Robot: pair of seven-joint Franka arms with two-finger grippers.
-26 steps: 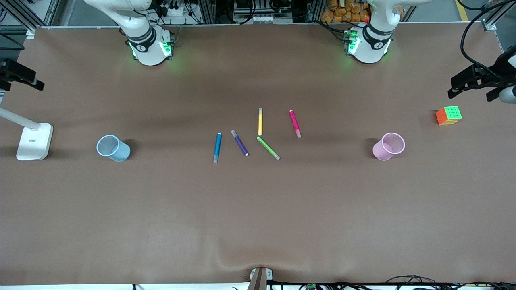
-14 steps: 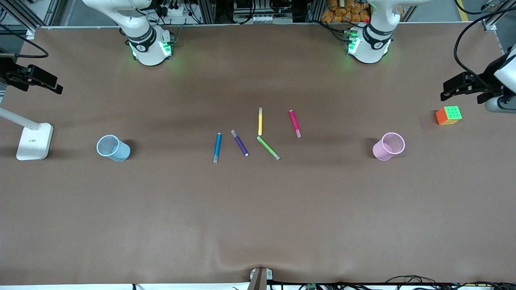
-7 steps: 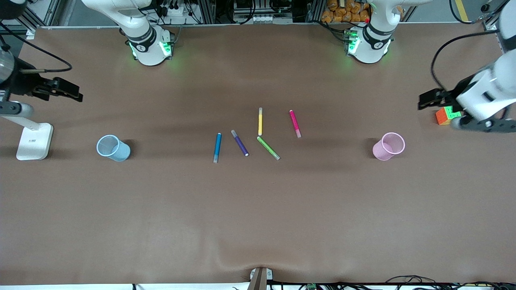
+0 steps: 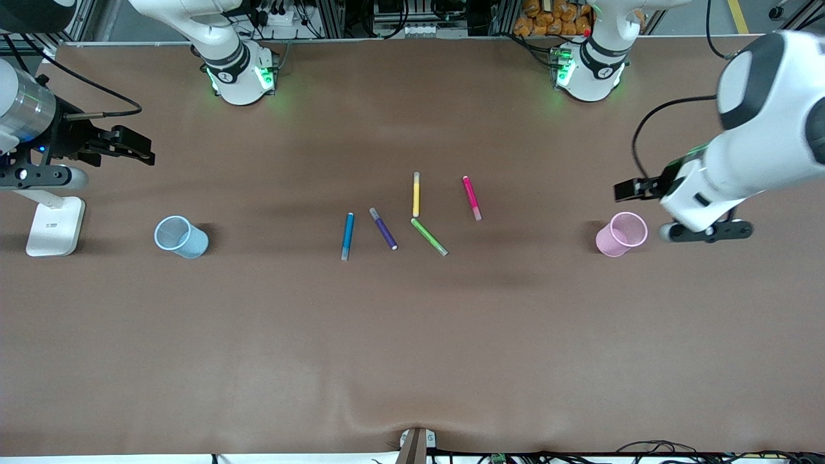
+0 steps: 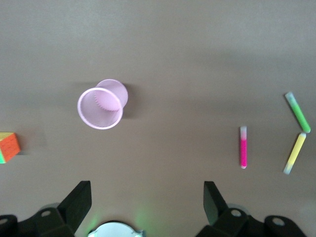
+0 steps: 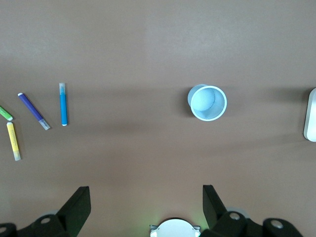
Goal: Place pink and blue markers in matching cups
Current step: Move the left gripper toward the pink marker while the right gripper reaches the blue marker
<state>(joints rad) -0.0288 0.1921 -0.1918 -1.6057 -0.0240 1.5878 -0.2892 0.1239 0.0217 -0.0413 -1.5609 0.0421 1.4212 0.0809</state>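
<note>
The pink marker (image 4: 472, 197) and the blue marker (image 4: 347, 236) lie flat among other pens at mid-table. The pale pink cup (image 4: 621, 234) stands toward the left arm's end and the light blue cup (image 4: 181, 237) toward the right arm's end. My left gripper (image 4: 630, 189) is open and empty in the air, just beside the pink cup. Its wrist view shows the open gripper (image 5: 146, 192), pink cup (image 5: 100, 104) and pink marker (image 5: 243, 147). My right gripper (image 4: 136, 149) is open and empty, high above the table near the blue cup. Its wrist view shows the open gripper (image 6: 144, 195), blue cup (image 6: 208, 102) and blue marker (image 6: 62, 104).
A dark purple pen (image 4: 383, 228), a yellow pen (image 4: 416, 194) and a green pen (image 4: 428, 236) lie between the two markers. A white lamp base (image 4: 55, 225) stands at the right arm's end. A coloured puzzle cube (image 5: 9, 147) sits past the pink cup at the left arm's end.
Both arms have swung in from the table's ends toward the middle. The left gripper has come beside the pink cup, covering the cube in the front view. The markers and cups have not moved.
</note>
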